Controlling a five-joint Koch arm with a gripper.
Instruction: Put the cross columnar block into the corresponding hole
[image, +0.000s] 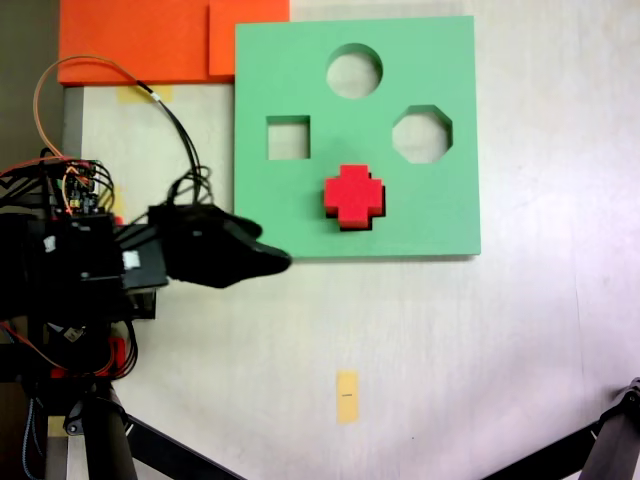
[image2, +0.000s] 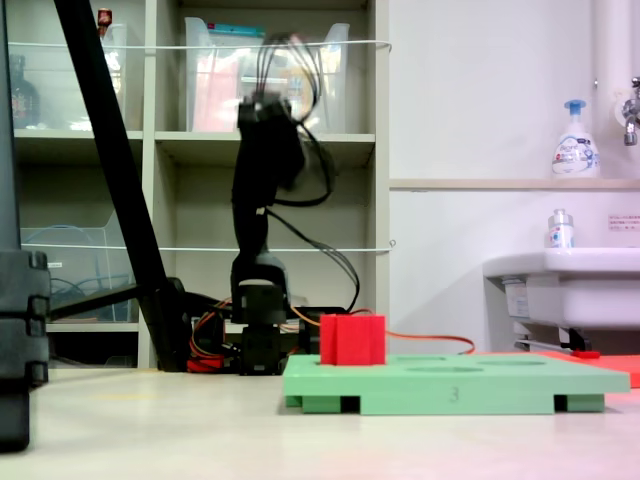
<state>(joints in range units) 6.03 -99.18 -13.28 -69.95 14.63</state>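
Table front: a small yellow tape mark (image: 346, 396) lies on the white table (image: 520, 350), nearest the camera in the top-down fixed view, well clear of everything.
Gripper: the gripper (image: 272, 262) points toward the board's lower left edge, lifted above the table in the side-on fixed view (image2: 270, 125). It carries nothing. The jaws overlap into one dark tip, so I cannot tell how wide they stand.
Green foam board: the green foam board (image: 440, 215) lies flat, raised on short feet in the side-on view (image2: 455, 385).
Cross columnar block: the cross columnar block (image: 353, 195) stands upright in the plus-shaped hole (image: 371, 222), most of its height proud of the board surface (image2: 352, 340).
Seating risk: a dark sliver shows along its lower right edge, so it may sit only partway in; a nudge could tip it out.
Arm risk: a low sweep across the board could clip the tall block or shove the light foam sideways.
Other cutouts: the square (image: 288, 138), octagonal (image: 422, 134) and round (image: 354, 71) cutouts stand open beyond.
Far edge: orange foam sheets (image: 150, 40) lie past the board's top left corner.
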